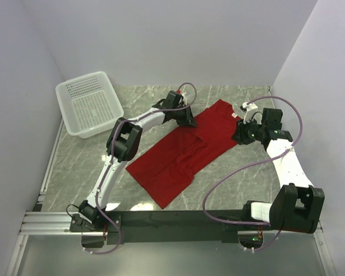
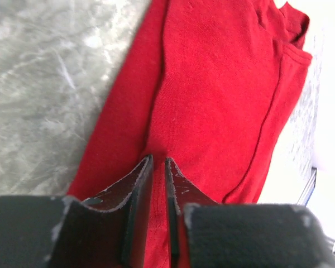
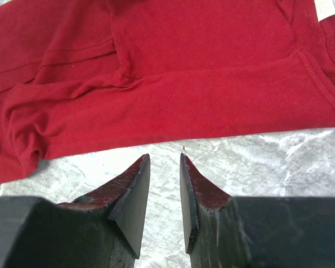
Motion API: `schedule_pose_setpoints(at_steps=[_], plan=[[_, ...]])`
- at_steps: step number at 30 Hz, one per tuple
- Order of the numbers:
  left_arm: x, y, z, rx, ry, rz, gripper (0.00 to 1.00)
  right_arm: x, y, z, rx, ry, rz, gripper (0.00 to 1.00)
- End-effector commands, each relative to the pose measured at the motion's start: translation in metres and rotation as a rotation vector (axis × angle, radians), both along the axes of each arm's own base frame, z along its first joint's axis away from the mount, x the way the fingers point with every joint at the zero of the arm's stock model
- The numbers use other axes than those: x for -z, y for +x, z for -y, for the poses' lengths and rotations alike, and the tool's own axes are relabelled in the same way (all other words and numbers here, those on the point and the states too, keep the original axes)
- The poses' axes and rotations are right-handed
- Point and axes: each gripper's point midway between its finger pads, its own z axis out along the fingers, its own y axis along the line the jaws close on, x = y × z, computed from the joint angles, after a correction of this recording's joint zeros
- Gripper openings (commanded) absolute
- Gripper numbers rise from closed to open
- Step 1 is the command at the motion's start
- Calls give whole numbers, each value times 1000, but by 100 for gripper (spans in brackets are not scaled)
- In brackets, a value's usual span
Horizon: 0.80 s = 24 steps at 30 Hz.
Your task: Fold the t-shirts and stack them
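**Left jaws nearly closed on the red shirt; right jaws part-open over bare marble**

You have one plain red soft-cotton t-shirt (image 1: 178,161) on the grey marble-patterned table (image 1: 75,167). It lies flat in a long diagonal band. One end points toward the near side, just left of centre, and the collar end points toward the far right. Layers overlap along its length, and creases run lengthwise. The small white neck label (image 3: 329,8) shows at the collar end, in the corner of the right wrist view.

Your left gripper (image 2: 158,163) is down on the shirt at its far-left edge, roughly halfway between the middle and the collar end. Its dark fingers stand nearly together, with only a narrow slit between them. A raised crease of red cloth runs straight into that slit. You cannot tell from these views whether the cloth is actually pinched or only lying under the tips.

Your right gripper (image 3: 164,159) is on the opposite side, near the collar end. Its jaws are partly apart and grip nothing, with bare marble showing between the tips. They sit just beside the shirt's long edge, apart from the cloth.

The white plastic mesh basket (image 1: 92,109) sits at the far left corner of the table, well apart from the shirt.
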Motion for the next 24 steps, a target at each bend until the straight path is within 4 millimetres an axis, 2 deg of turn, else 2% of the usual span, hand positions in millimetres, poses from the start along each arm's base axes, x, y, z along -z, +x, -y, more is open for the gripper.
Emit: schedule_pose_setpoints(at_steps=[1, 9, 16, 21, 24], plan=[[-5, 18, -3, -67, 37, 38, 21, -7, 7, 1, 4, 10, 39, 35], [31, 19, -27, -150, 165, -46, 13, -7, 8, 2, 9, 10, 36, 35], [40, 31, -55, -250, 219, -92, 9, -7, 9, 4, 16, 9, 31, 35], [52, 41, -90, -381, 250, -162, 7, -5, 11, 5, 19, 5, 20, 35], [49, 52, -118, -485, 244, -189, 5, -5, 12, 6, 20, 3, 15, 35]])
